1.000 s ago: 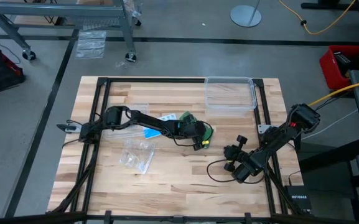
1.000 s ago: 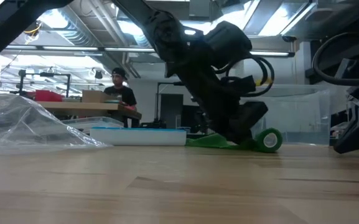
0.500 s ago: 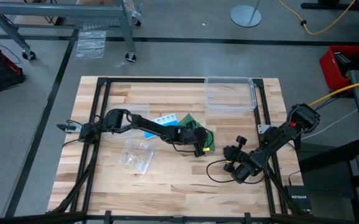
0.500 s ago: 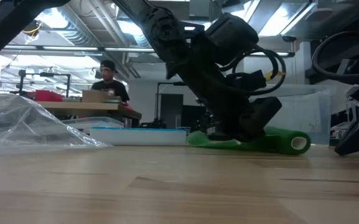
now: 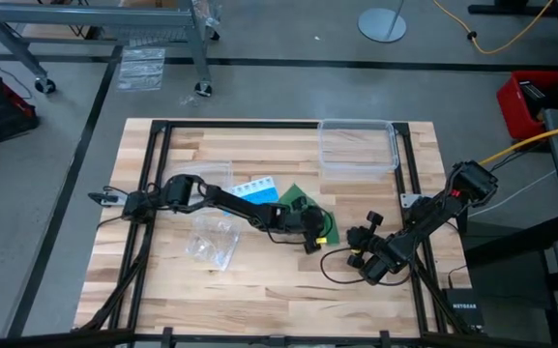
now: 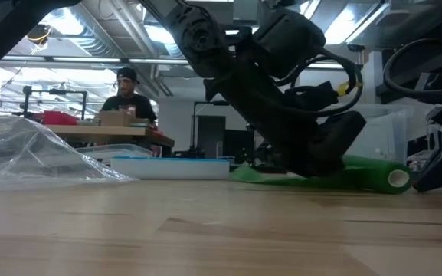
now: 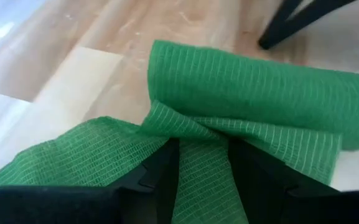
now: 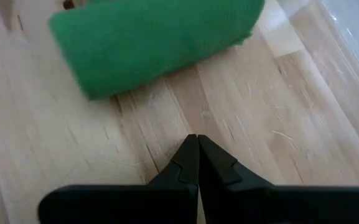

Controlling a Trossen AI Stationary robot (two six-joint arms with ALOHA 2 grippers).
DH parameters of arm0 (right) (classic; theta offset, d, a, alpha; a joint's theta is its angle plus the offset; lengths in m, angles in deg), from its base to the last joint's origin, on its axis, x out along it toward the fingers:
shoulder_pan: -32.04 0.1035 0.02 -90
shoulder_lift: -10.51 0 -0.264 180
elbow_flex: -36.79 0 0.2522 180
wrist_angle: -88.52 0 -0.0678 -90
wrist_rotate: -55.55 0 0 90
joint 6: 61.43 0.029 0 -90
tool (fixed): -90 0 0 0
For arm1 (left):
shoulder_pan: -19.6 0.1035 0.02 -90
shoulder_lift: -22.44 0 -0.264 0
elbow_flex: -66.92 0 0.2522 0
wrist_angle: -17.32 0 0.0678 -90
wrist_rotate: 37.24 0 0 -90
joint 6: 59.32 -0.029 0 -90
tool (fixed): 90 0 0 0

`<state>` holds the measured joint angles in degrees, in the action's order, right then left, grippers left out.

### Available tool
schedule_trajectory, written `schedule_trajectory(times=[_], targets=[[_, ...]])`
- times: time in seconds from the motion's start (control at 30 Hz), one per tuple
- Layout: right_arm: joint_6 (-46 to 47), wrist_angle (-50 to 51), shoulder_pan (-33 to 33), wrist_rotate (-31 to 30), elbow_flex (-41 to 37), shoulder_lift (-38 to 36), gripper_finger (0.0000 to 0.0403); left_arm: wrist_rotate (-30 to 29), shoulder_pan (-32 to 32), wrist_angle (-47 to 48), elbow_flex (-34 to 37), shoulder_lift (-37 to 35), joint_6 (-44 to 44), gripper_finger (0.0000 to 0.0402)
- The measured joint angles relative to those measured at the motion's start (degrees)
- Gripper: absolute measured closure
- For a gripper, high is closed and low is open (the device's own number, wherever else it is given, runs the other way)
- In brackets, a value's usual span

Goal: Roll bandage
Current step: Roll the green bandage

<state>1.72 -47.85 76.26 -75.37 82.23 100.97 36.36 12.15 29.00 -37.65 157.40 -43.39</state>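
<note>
The light butcher-block wooden table (image 5: 259, 280) carries a partly rolled green mesh fabric bandage (image 5: 319, 220), whose flat tail runs between the left gripper's fingers (image 7: 160, 177) and whose rolled end lies just beyond their tips. A blue and white pill organizer (image 5: 255, 188), a crumpled clear plastic bag (image 5: 212, 242) and a clear rectangular plastic box (image 5: 357, 146) lie farther from those fingers.

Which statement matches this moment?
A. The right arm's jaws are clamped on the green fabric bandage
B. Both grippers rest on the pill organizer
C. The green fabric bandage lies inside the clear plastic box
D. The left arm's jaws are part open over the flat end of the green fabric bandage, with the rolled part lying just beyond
D: in the left wrist view the left gripper is part open over the flat end of the green fabric bandage, the roll lying beyond; the right gripper is shut and empty.
</note>
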Motion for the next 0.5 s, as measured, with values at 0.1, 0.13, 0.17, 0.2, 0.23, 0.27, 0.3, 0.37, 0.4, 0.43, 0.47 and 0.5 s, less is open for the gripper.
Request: schedule_trajectory(times=[0.1,0.13,0.17,0.2,0.23,0.27,0.3,0.37,0.4,0.43,0.47,0.5], targets=[[0.0,0.0,0.0,0.0,0.0,0.0,0.0402,0.2,-0.7,-0.8,0.1,0.1,0.7,0.0265],[0.0,0.0,0.0,0.1,0.0,0.0,0.0402,0.3,-0.9,-1.0,0.1,0.1,1.3,0.0265],[0.0,0.0,0.0,0.0,0.0,0.0,0.0402,0.3,-1.1,-1.0,0.0,0.2,1.6,0.0265],[0.0,0.0,0.0,0.0,0.0,0.0,0.0402,0.5,-1.3,-1.0,-0.2,0.2,1.9,0.0265],[0.0,0.0,0.0,-0.1,0.0,0.0,0.0402,0.7,-1.6,-1.0,-0.4,0.2,1.9,0.0265],[0.0,0.0,0.0,-0.2,0.0,0.0,0.0402,0.8,-1.7,-1.0,-0.7,0.3,1.8,0.0265],[0.0,0.0,0.0,-0.2,0.0,0.0,0.0402,1.0,-1.9,-1.0,-1.0,0.3,1.4,0.0265],[0.0,0.0,0.0,-0.3,0.0,0.0,0.0402,0.9,-1.9,-1.0,-1.6,0.3,0.0,0.0265],[0.0,0.0,0.0,-0.3,0.0,0.0,0.0402,0.5,-1.9,-0.8,-2.0,0.3,-0.6,0.0265],[0.0,0.0,0.0,-0.3,0.0,0.0,0.0402,0.1,-1.9,-0.7,-2.2,0.3,-1.4,0.0265],[0.0,0.0,0.0,-0.3,0.0,0.0,0.0402,-0.2,-1.7,-0.6,-2.5,0.3,-1.9,0.0265],[0.0,0.0,0.0,-0.4,0.0,0.0,0.0402,-0.4,-1.6,-0.5,-2.8,0.3,-2.5,0.0265]])
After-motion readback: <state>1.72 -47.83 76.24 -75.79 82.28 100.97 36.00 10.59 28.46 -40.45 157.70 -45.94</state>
